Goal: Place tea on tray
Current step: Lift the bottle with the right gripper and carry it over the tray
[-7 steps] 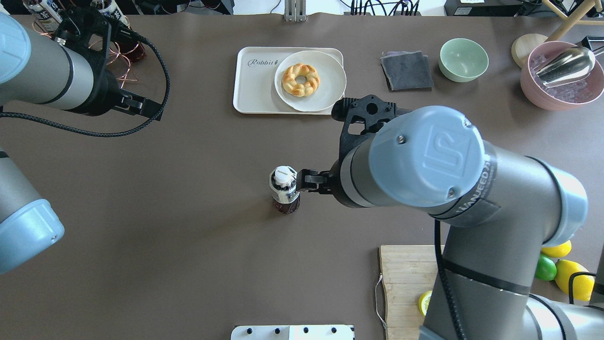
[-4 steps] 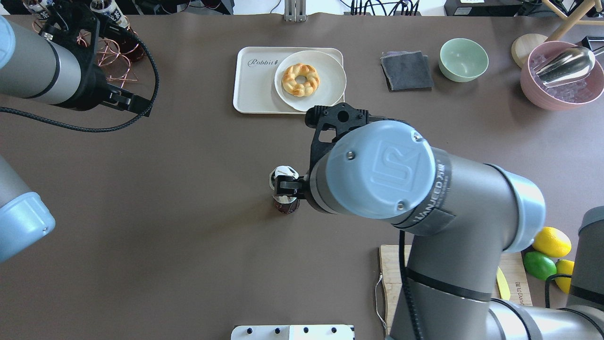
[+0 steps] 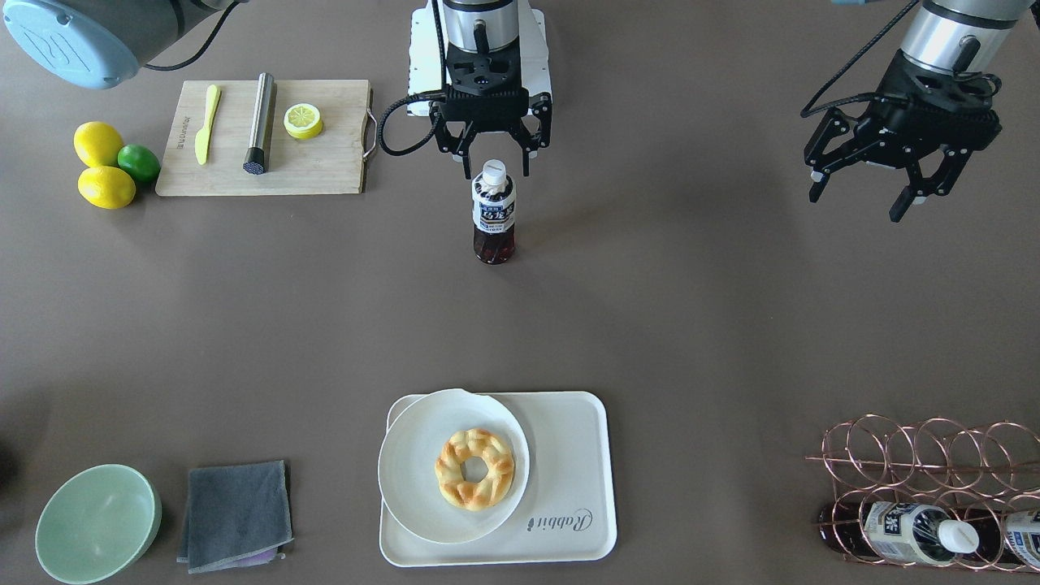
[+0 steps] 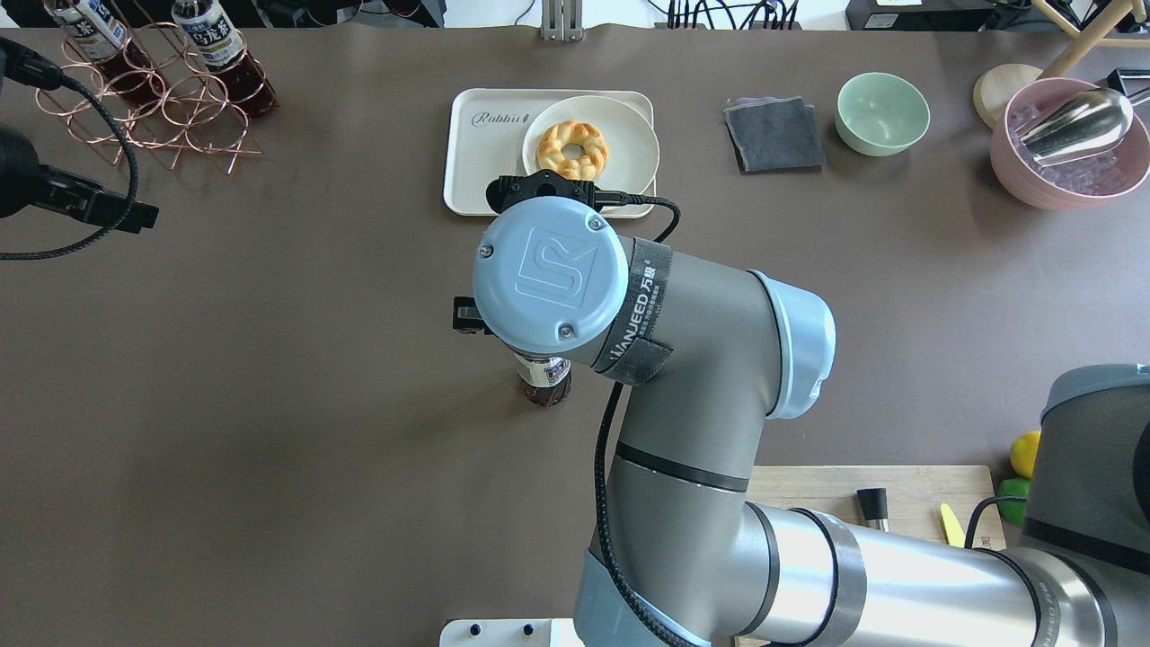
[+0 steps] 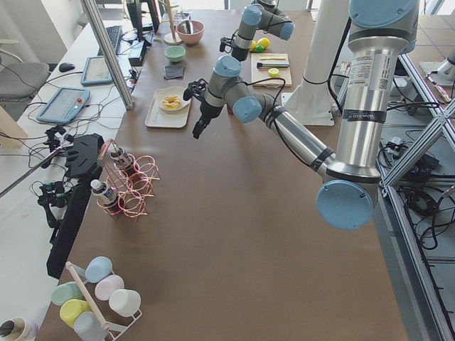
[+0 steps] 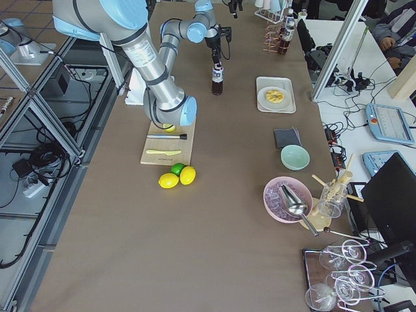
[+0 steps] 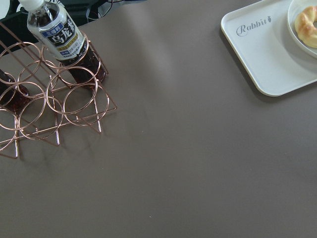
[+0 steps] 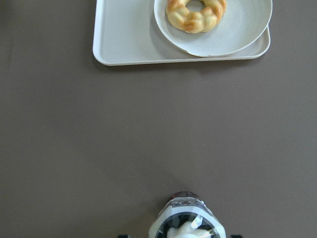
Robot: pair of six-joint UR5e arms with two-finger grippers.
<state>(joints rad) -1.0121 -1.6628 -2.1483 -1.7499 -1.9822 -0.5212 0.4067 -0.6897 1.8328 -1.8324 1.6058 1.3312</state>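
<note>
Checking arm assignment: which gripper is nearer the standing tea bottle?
Right. The right gripper is open at the top of the tea bottle; the left gripper hangs far aside.

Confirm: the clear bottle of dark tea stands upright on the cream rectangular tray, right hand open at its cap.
Wrong: the front-facing view shows the clear tea bottle upright on the brown table, away from the cream tray, right hand open at its cap.
</note>
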